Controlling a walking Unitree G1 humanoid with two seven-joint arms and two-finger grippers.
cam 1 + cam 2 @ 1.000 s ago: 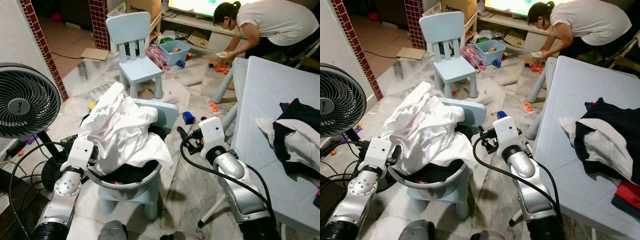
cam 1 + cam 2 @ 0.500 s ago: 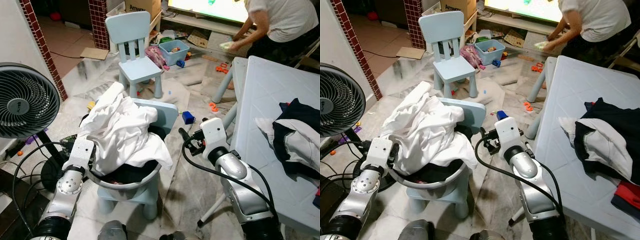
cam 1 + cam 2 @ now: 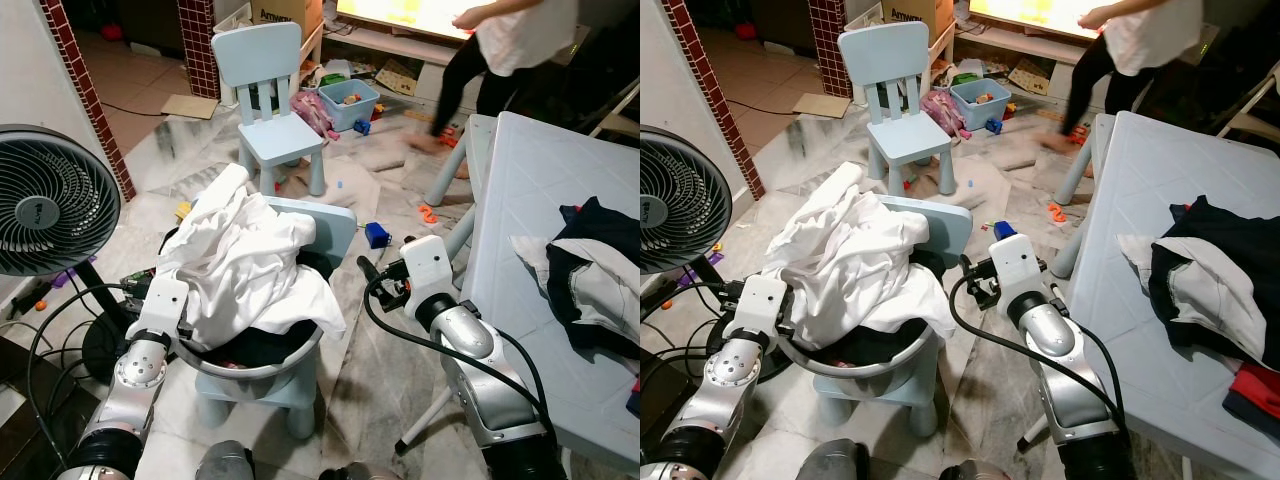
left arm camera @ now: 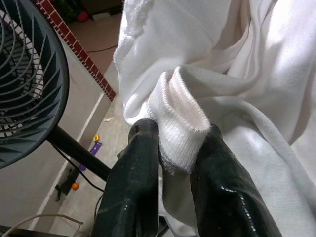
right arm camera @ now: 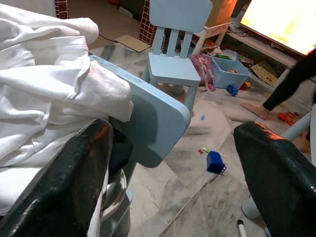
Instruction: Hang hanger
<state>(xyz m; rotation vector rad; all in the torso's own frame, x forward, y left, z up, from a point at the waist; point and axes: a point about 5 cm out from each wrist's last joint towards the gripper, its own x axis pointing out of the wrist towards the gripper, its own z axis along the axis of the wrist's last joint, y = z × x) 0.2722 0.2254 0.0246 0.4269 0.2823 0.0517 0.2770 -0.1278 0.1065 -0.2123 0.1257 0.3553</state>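
A heap of white clothing (image 3: 245, 255) fills a grey basin (image 3: 262, 372) that stands on a small pale-blue chair (image 3: 335, 225). My left gripper (image 4: 173, 163) is at the basin's left side, shut on a ribbed white cuff (image 4: 180, 128) of that clothing. My right gripper (image 3: 372, 280) hovers open just right of the chair's back, nothing between its fingers (image 5: 84, 168). I can make out no hanger.
A black fan (image 3: 50, 200) stands close on the left. A pale table (image 3: 530, 190) on the right carries dark and white clothes (image 3: 600, 260). A second blue chair (image 3: 275, 130), a toy bin (image 3: 348, 100), a blue block (image 3: 377, 235) and a person (image 3: 500, 40) are beyond.
The person at the back has straightened up from bending over the floor and stepped left. Both arms have stayed nearly still; the left gripper still holds the cuff.
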